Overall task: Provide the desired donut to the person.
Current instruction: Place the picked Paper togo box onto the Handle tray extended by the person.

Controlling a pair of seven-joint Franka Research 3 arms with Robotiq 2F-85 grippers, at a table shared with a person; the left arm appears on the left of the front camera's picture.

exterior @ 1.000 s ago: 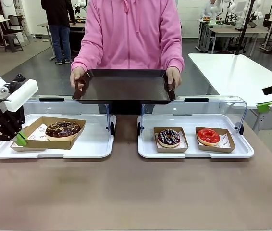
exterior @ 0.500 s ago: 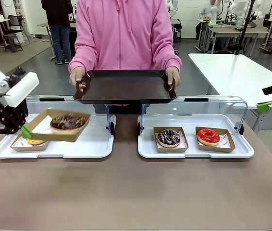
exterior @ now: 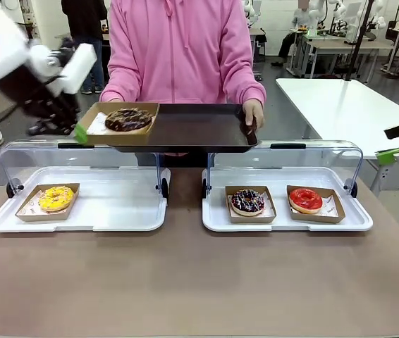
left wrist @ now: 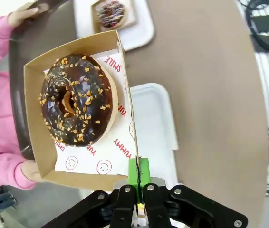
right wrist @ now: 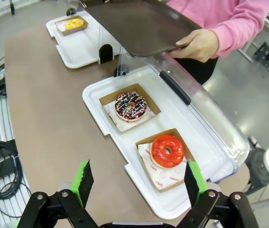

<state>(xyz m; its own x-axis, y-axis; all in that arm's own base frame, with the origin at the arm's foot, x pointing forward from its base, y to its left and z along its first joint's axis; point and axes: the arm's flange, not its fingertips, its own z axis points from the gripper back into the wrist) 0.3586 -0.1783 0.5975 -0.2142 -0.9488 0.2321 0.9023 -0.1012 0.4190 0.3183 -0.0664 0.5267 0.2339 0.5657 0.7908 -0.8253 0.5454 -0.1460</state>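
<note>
Left gripper (left wrist: pixel 138 172) pinched fully shut on one wall of the cardboard box (left wrist: pixel 125 102); green pads flat against the card, edge-on grip.
- Box carries the chocolate donut (left wrist: pixel 75 107), nut-crumbed, on printed paper.
- Front view: left gripper (exterior: pixel 81 134) holds the box at the left end of the dark serving tray (exterior: pixel 196 127), which the person (exterior: pixel 182 49) holds out level with both hands, over the clear lids.
- Can't tell whether the box base sits on the tray or hangs just above it.

Progress, as judged: pick and carry done, delivery nearly complete. Left to do: set the box down if not down, open the jaws, back the arm off.

Right gripper (right wrist: pixel 138 183) wide open, holding nothing, idle off the table's right end.

On the white display trays: yellow donut (exterior: pixel 56 198), sprinkled donut (exterior: pixel 247 201), red donut (exterior: pixel 305 200), each in its box, untouched.
</note>
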